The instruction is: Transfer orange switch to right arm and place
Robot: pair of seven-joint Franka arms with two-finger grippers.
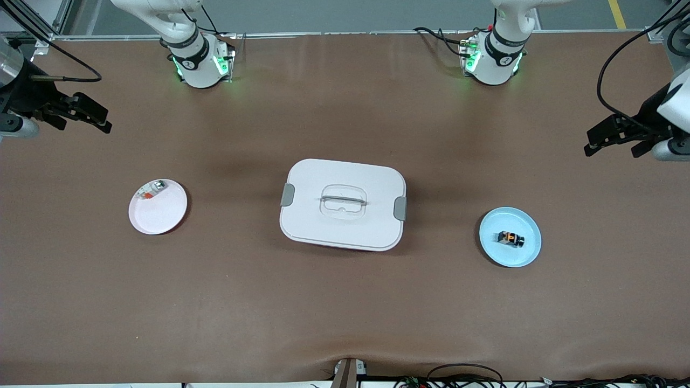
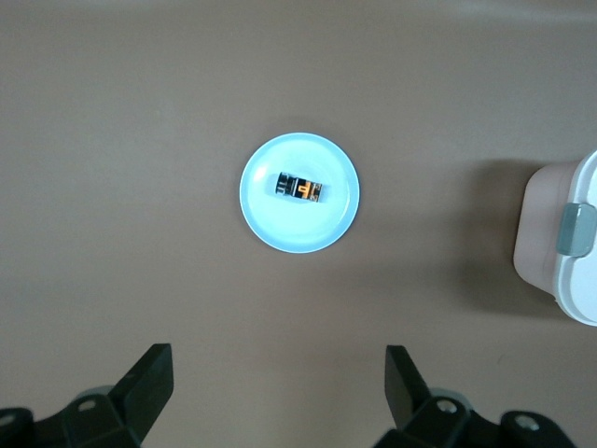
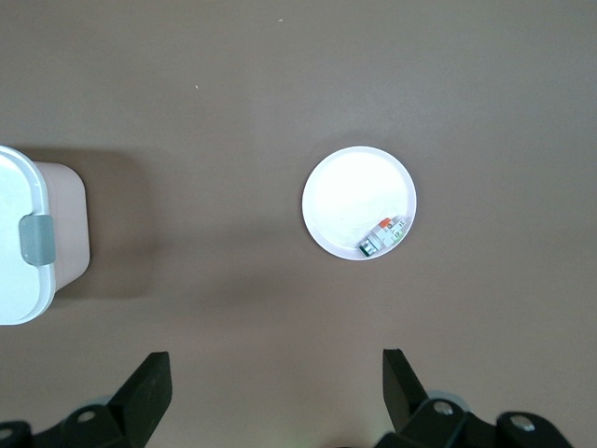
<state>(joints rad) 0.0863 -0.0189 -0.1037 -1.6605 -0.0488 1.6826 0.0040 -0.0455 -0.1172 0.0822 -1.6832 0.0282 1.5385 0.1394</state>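
Left gripper [image 2: 270, 397] hung wide and empty above table; right gripper [image 3: 270, 397] likewise, waiting. Pickup unstarted: needed descent onto orange switch [image 1: 510, 238] in blue plate [image 1: 531, 253].

two plates [image 1: 510, 253], one box [image 1: 343, 205], two parts [image 1: 510, 238]

Brown table [image 1: 345, 302], matte, covered edge to edge, slightly rippled at the edge nearest the front camera. At its middle, a white lidded box [image 1: 343, 205] with grey side clips and a recessed clear handle. Toward the left arm's end, a pale blue plate [image 1: 525, 253], a little nearer the front camera than the box. Toward the right arm's end, a white plate [image 1: 161, 215], well apart from the box. Both arm bases mounted along the edge farthest from the camera.
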